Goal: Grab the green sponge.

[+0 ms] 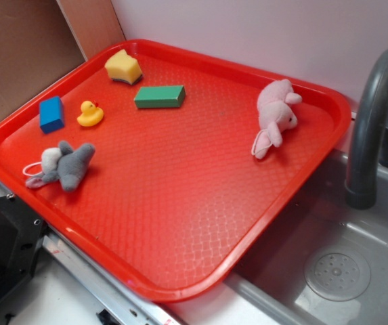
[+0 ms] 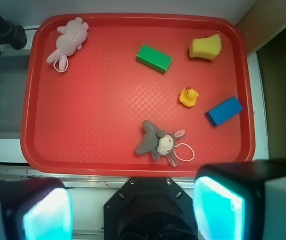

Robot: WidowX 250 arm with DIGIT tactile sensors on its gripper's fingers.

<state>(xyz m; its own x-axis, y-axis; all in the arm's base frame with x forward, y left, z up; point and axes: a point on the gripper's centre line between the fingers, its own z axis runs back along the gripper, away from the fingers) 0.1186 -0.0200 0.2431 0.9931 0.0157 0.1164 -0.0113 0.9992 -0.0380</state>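
Green foam marks the target: the green sponge, a small rectangular block, is seen lying flat on the red tray in the upper middle of the wrist view and in the upper left part of the exterior view, with bare tray on every side of it. A yellow sponge is found near it toward the upper right of the wrist view, a yellow rubber duck lower right of it, and a blue block further out toward the right edge; none of them touches the target. A grey plush toy lies in the lower middle of the wrist view, and a pink plush toy is well apart at the upper left. The gripper is seen only at the bottom of the wrist view, its two pads spread wide apart with nothing between them, well short of the sponge. The step is judged not yet begun. A good grasp would likely be made by carrying the open fingers over the grey toy to a spot above the block, turning them so that they close across its narrow width, since it sits at a slant in the wrist view, and lowering until the pads straddle both long sides before closing. Soft foam is expected to yield, so a centred grip is advised.
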